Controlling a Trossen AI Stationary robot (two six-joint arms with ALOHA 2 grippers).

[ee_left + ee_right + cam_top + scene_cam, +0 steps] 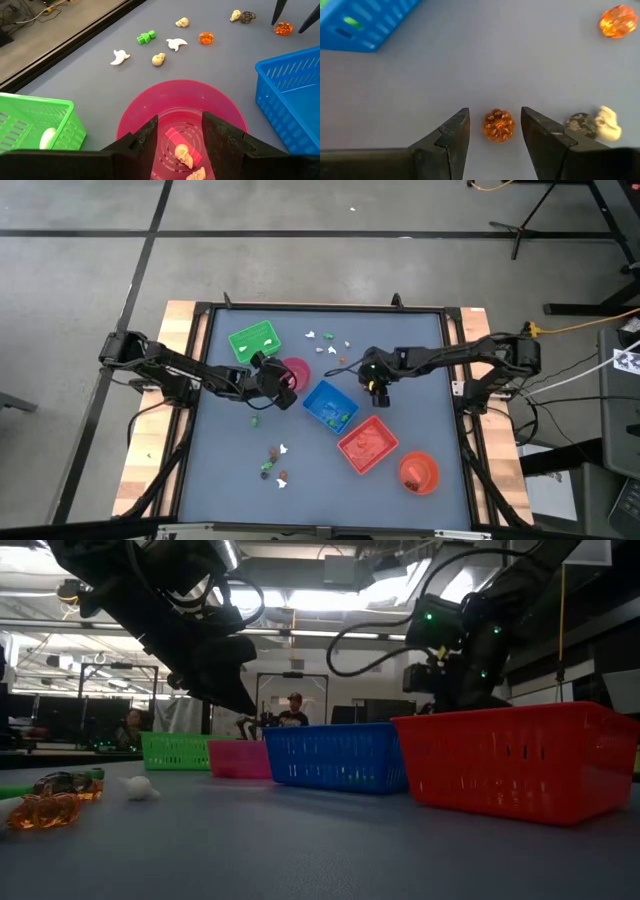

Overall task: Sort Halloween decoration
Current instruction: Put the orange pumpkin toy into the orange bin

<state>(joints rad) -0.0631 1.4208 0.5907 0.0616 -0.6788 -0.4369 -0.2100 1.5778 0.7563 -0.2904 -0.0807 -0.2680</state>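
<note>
The decorations are tiny trinkets. White ghosts (120, 56), a green figure (146, 37), skulls (158, 59) and an orange pumpkin (205, 38) lie on the grey table beyond the pink bowl (145, 107). My left gripper (180, 119) hangs open over that bowl, where a pale skull (184, 154) and another trinket (196, 175) lie on the bottom. My right gripper (495, 111) is open and points down. Its fingers stand on either side of an orange pumpkin (498, 125) without touching it. In the high view my right gripper (379, 392) is right of the bowl.
The green tray (252, 340) holds a white piece (47, 137). The blue tray (330, 407), red tray (367, 445) and orange bowl (419, 472) run toward the near right. A dark skull (580, 122), a white skull (607, 122) and another pumpkin (618, 21) lie by my right gripper. More trinkets (275, 462) lie near the front.
</note>
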